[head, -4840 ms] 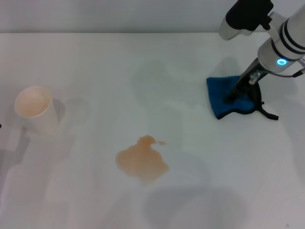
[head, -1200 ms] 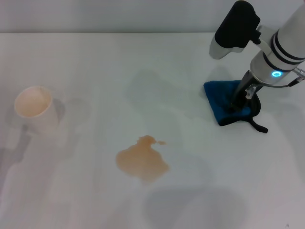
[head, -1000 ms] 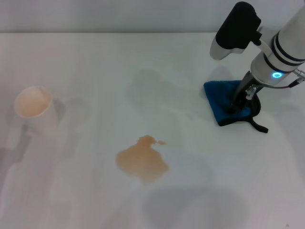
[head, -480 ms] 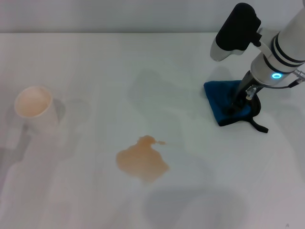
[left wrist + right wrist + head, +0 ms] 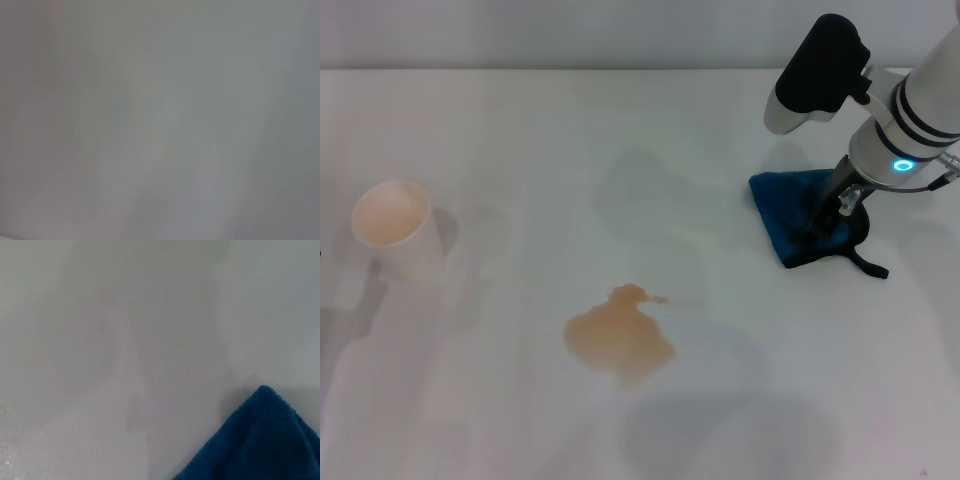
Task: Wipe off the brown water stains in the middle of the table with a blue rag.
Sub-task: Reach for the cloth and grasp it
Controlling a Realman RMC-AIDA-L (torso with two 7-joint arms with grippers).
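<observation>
The brown water stains (image 5: 618, 336) lie as a tan blotch with a small droplet offshoot in the middle of the white table (image 5: 570, 140). Far to their right and farther back lies the blue rag (image 5: 783, 215), bunched, its black strap (image 5: 868, 264) trailing on the table. My right gripper (image 5: 817, 222) reaches down into the rag's middle and is closing on it, still part open. A corner of the blue rag (image 5: 260, 440) shows in the right wrist view over the bare table (image 5: 100, 340). My left gripper is out of view.
A white paper cup (image 5: 392, 228) with a tan inside stands at the left side of the table. The table's far edge (image 5: 570, 68) runs along the back. The left wrist view holds only a plain pale surface.
The rag was already bunched under my right gripper. In the last second the gripper and rag shifted slightly to the right, the strap end with them. Stain and cup are unchanged.
</observation>
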